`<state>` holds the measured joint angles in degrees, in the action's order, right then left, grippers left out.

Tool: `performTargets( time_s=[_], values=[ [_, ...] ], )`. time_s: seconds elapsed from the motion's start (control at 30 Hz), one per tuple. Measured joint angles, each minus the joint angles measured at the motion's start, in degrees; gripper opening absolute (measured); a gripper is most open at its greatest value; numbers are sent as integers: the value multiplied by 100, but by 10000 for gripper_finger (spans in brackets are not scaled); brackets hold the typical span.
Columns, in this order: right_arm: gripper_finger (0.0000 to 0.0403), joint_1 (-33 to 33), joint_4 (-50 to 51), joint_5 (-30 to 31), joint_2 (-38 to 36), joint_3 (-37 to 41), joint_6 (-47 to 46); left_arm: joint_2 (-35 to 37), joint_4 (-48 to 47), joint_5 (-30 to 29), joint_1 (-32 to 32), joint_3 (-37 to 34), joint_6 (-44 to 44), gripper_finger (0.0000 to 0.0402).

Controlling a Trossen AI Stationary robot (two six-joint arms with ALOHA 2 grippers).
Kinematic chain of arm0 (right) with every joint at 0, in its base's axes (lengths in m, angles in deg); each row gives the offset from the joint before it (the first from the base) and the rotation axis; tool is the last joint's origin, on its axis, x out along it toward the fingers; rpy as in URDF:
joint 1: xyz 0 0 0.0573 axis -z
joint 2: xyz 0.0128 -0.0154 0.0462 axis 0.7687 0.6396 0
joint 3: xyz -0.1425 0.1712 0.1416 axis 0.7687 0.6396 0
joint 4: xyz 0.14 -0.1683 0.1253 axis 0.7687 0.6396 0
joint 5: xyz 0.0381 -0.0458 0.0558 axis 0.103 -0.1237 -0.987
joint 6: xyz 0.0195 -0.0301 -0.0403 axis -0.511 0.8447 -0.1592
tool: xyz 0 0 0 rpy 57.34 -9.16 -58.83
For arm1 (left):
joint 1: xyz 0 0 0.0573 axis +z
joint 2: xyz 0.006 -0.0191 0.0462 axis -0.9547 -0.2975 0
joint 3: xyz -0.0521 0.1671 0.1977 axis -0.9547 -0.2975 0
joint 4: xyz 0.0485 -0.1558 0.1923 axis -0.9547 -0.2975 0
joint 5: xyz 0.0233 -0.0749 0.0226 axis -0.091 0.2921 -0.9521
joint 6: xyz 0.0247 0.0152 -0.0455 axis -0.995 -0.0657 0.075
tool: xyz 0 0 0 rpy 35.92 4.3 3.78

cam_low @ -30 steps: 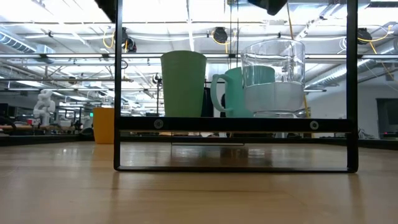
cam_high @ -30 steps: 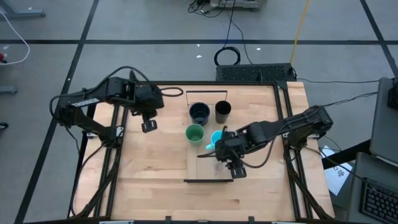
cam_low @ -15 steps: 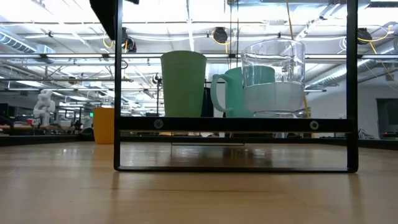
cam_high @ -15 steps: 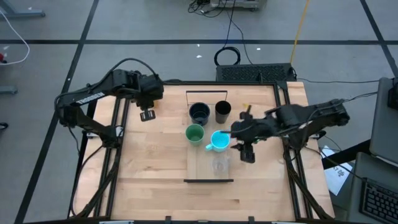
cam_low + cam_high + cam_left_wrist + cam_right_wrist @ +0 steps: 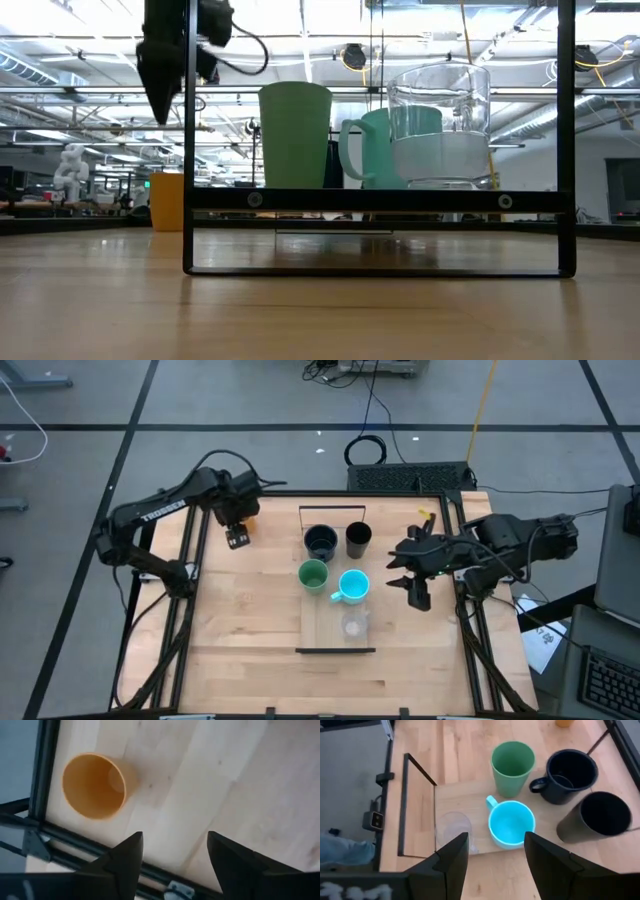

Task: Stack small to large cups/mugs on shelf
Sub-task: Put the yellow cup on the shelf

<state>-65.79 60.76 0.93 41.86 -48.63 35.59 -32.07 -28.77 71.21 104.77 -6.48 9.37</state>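
On the shelf (image 5: 325, 638) stand the dark mug (image 5: 320, 542), the tall black cup (image 5: 358, 539), the green cup (image 5: 313, 574), the blue mug (image 5: 353, 586) and the small clear cup (image 5: 352, 625), each on its base. The orange cup (image 5: 95, 785) stands upright on the tabletop by the far left corner. My left gripper (image 5: 175, 862) hangs open above the table right beside it, pointing down. My right gripper (image 5: 414, 592) is open and holds nothing. It hovers off the shelf's right side.
The shelf's dark end frames (image 5: 375, 200) rise at its near and far ends. The table's black side rails (image 5: 45, 770) run close past the orange cup. Bare tabletop (image 5: 240, 630) lies left of the shelf.
My left gripper has gone toward the table's far edge and come down beside the orange cup. My right gripper has drawn away from the clear cup toward the table's right edge, rising. The cups have stayed where they were.
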Motion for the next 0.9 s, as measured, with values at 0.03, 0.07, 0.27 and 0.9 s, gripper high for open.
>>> performTargets(
  time_s=[0.03, 0.07, 0.27, 0.9],
  values=[
    [185, 0, 44, 18, -18, -1, 5, -4, 141, 15, 80, -105, -54, 224],
    [185, 0, 98, 80, -29, -1, 9, -9, 276, 14, 159, -192, -110, 224],
    [185, 0, 197, 110, -74, -1, 4, -7, 1067, 200, 628, -473, -266, 210],
    [185, 546, 93, 127, -92, -1, -11, -780, 1731, 944, 1657, -756, -912, 202]
  ],
)
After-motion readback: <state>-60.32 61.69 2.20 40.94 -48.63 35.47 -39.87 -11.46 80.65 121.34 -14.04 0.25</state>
